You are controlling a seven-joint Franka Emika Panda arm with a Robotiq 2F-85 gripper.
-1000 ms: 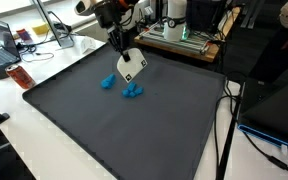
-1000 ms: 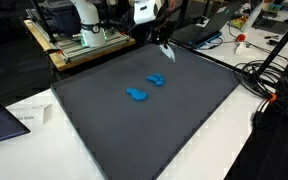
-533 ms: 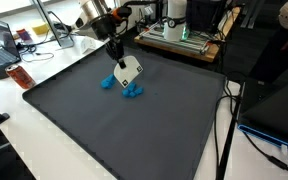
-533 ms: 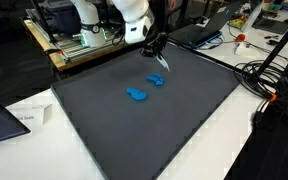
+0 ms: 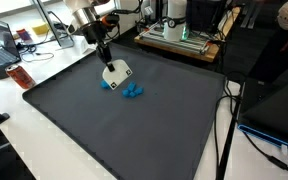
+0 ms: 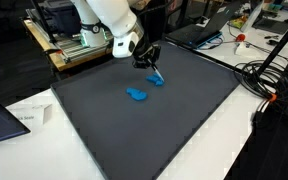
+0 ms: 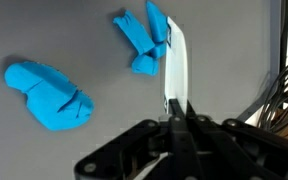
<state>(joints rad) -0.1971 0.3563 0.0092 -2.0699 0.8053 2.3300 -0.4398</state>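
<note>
White flat card (image 7: 175, 70) is sitting pinched in the closed fingers (image 7: 190, 128), its tip above one blue crumpled lump (image 7: 142, 40) — seemingly lowering toward it; the next push is calling for a low edge along the dark tabletop (image 5: 134, 130).

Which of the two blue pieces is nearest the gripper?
The upper blue piece in the wrist view, at the tip of the white strip in the gripper; the other blue piece lies well aside.

Mat (image 5: 114, 130) lies on table (image 5: 29, 135). Wrist view: flat piece (image 7: 176, 70), held in gripper (image 7: 177, 112), runs fwd & hovers by rt side of far lump (image 7: 142, 42). Other lump (image 7: 49, 95) sits left of it, well apart. Both lumps on mat, twd its far edge.
</note>
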